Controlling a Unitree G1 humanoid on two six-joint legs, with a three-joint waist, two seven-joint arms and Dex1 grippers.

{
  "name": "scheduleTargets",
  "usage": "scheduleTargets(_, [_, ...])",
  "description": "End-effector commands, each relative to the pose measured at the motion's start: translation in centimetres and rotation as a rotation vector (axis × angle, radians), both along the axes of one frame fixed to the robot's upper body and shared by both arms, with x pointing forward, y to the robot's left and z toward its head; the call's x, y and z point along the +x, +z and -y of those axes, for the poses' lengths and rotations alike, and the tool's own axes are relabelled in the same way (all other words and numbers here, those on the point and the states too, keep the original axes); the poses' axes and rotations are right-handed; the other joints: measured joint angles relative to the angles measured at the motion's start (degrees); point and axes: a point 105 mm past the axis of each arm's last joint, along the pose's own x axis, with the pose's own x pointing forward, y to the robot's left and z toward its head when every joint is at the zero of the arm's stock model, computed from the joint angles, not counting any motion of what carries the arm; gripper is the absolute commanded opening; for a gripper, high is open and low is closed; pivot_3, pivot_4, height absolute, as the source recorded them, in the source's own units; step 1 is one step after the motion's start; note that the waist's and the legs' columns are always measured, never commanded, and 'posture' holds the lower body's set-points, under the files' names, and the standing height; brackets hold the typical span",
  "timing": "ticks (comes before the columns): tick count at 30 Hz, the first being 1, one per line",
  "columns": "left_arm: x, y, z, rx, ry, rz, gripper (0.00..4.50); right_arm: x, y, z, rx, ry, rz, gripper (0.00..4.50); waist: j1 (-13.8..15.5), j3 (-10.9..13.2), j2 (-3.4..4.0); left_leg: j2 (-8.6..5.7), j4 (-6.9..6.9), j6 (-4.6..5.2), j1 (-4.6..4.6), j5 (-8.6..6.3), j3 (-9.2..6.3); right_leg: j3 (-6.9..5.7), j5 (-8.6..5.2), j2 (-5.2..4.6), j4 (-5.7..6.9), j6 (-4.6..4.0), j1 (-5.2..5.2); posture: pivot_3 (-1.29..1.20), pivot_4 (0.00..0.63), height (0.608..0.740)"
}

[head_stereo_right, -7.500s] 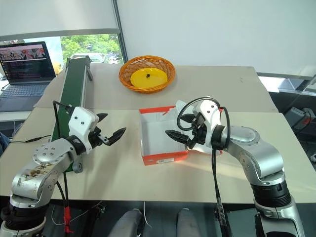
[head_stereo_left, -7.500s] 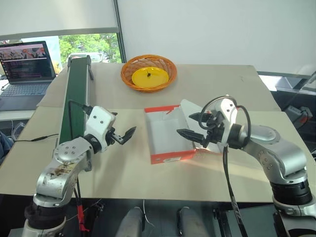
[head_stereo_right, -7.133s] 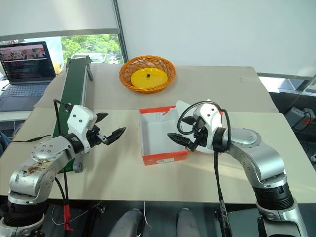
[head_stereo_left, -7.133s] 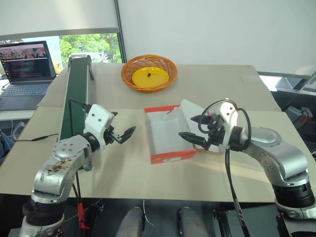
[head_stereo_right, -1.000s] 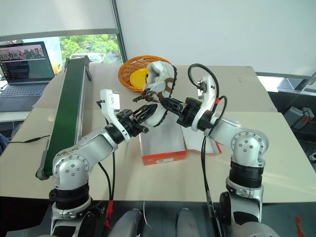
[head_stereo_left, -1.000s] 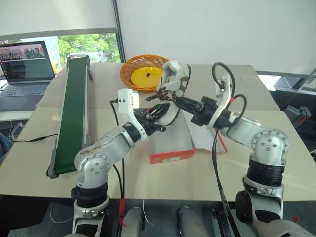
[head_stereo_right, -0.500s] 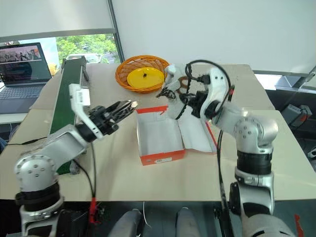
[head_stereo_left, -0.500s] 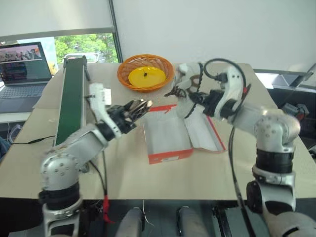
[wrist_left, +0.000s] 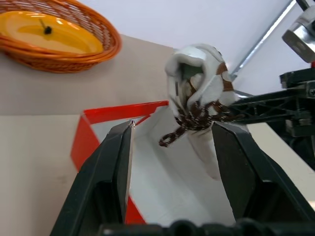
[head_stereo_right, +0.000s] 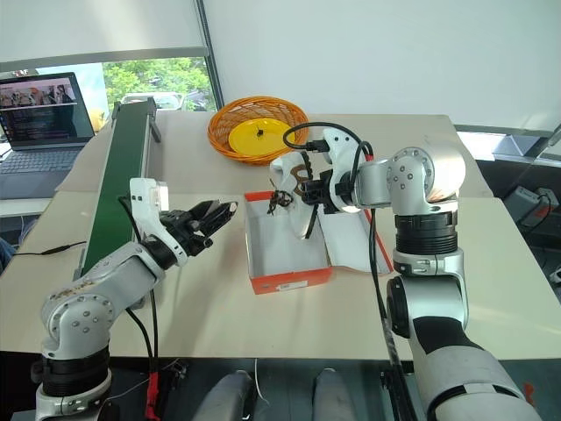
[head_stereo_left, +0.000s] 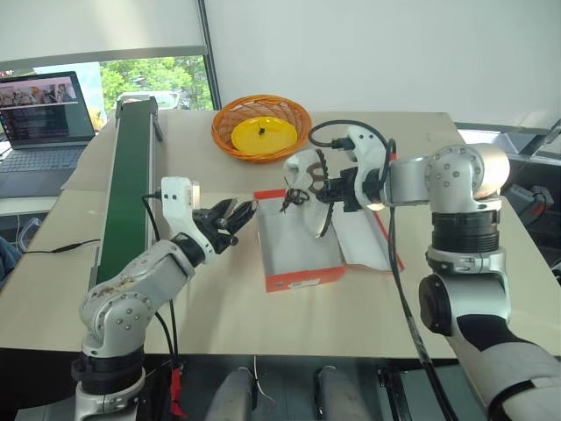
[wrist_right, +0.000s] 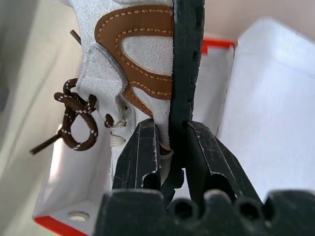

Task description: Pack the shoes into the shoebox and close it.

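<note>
1. shoes point(head_stereo_left: 308, 182): the pair hangs from the right gripper point(wrist_right: 170, 142), just above the far end of the shoebox point(head_stereo_left: 298, 237), toward the far middle of the surface point(head_stereo_left: 228, 307); a second ago it was held higher, over the basket side, with both grippers on it.
2. the left gripper point(head_stereo_left: 235, 215) has let go and pulled back toward the robot's left; its jaws now stand apart and empty beside the box's left wall.
3. the right jaws are clamped on the edge of one shoe's sole and upper, seen close in the right wrist view; the wrist has tipped downward, so the toes point into the box.
4. judgement: the handover is finished and the lowering step is under way; the shoes are not yet resting inside, and the lid point(head_stereo_left: 364, 237) lies flat open on the box's right side, unclosed.
5. materials: the shoe is soft white suede-like fabric with a tan stitched patch, a thin dark sole, and loose brown-black laces point(wrist_right: 76, 115) dangling.
6. the box is stiff cardboard, orange-red outside, plain white inside, shallow and rectangular.
7. a round woven basket point(head_stereo_left: 261, 127) holding a yellow dish sits near the far edge; a green conveyor point(head_stereo_left: 130, 189) runs along the left edge.
</note>
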Motion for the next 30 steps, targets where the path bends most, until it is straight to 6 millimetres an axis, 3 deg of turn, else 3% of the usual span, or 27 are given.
scheduleTargets(1, [-0.8,1.0,0.4,0.008,0.012,0.065,2.65,-0.1,-1.3,0.8,-0.066,-0.007,-0.011,0.38,0.04,0.0,0.0,0.0,0.0,0.0,0.0,0.0,0.0,0.0,0.0,0.0,0.01,0.0,-0.01,0.0,0.15,0.74])
scheduleTargets(8, [-0.9,1.1,0.3,-0.003,0.031,0.067,2.65,-0.6,-4.4,0.9,-0.1,-0.005,-0.069,0.38,0.14,0.0,0.0,0.01,0.0,0.0,0.03,0.01,0.1,0.07,0.0,0.01,0.04,0.0,-0.02,0.0,0.15,0.74])
scheduleTargets(16, [-1.1,1.3,0.6,-0.021,0.038,0.07,2.65,0.3,-5.5,1.6,-0.157,-0.036,-0.032,0.38,0.19,0.0,0.0,0.01,0.0,0.0,0.03,0.01,0.12,0.09,0.0,0.01,0.03,0.01,-0.03,0.0,0.15,0.74])
scheduleTargets(19, [-1.3,1.3,0.7,-0.023,0.039,0.07,2.72,0.6,-5.3,1.3,-0.154,-0.032,-0.008,1.73,0.19,0.0,0.0,0.01,0.0,-0.01,0.04,0.01,0.13,0.1,0.0,0.01,0.03,0.01,-0.02,0.0,0.15,0.74])
scheduleTargets(20, [-1.3,1.3,0.8,-0.024,0.038,0.07,2.72,0.8,-5.1,1.2,-0.152,-0.029,0.003,1.92,0.21,0.0,0.0,0.01,0.0,-0.01,0.04,0.01,0.13,0.1,0.0,0.01,0.03,0.0,-0.02,0.0,0.15,0.74])
scheduleTargets(22, [-1.3,1.4,0.8,-0.024,0.039,0.07,2.72,0.9,-4.9,1.1,-0.152,-0.025,0.016,2.71,0.23,0.0,0.0,0.01,0.0,-0.01,0.05,0.01,0.13,0.1,0.0,0.01,0.03,0.01,-0.02,0.0,0.15,0.74])
scheduleTargets(25, [-1.2,1.3,0.7,-0.022,0.034,0.068,2.72,1.3,-2.5,0.7,-0.137,-0.028,0.079,3.77,0.21,0.0,0.0,0.01,0.0,-0.01,0.04,0.01,0.13,0.1,0.0,0.01,0.03,0.01,-0.03,0.0,0.15,0.74])
scheduleTargets(27, [-1.1,1.3,0.6,-0.02,0.033,0.069,2.72,1.2,-1.2,0.6,-0.144,-0.029,0.116,4.33,0.12,0.0,0.0,0.01,0.0,-0.01,0.02,0.02,0.15,0.14,0.0,0.01,0.05,0.0,-0.09,0.0,0.15,0.74])
scheduleTargets(30, [-0.9,1.4,0.7,-0.017,0.026,0.071,2.72,0.8,1.6,0.1,-0.137,-0.014,0.182,4.42,0.2,0.0,0.0,0.02,-0.04,-0.01,0.03,0.02,0.15,0.13,0.0,0.01,0.06,0.0,-0.11,0.0,0.15,0.74])
